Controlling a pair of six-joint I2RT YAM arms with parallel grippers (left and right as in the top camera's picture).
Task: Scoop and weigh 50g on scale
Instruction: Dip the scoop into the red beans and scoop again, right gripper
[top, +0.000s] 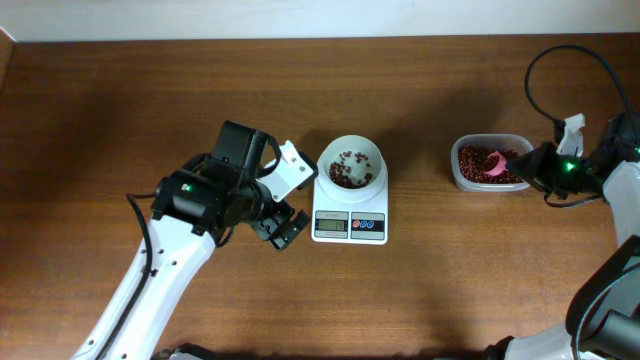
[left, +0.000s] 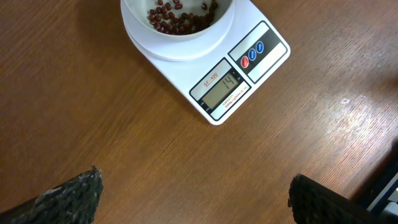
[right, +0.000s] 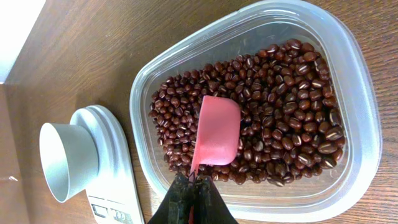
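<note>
The white scale (top: 349, 228) sits mid-table with a white bowl (top: 368, 152) on it holding a few red-brown beans (top: 347, 172). In the left wrist view the scale (left: 239, 74) shows its lit display, and the beans (left: 180, 15) lie in the bowl (left: 180, 43). My left gripper (top: 290, 200) hovers open just left of the scale, its fingertips (left: 84, 190) wide apart over bare wood. My right gripper (right: 191, 180) is shut on the handle of a pink scoop (right: 217, 134), whose cup lies on the beans (right: 280, 93) in the clear tub (right: 348, 186).
The clear tub (top: 458, 170) stands at the right, about a hand's width from the scale. A black cable (top: 535, 70) loops above the right arm. The table's far edge meets a pale wall along the top of the overhead view.
</note>
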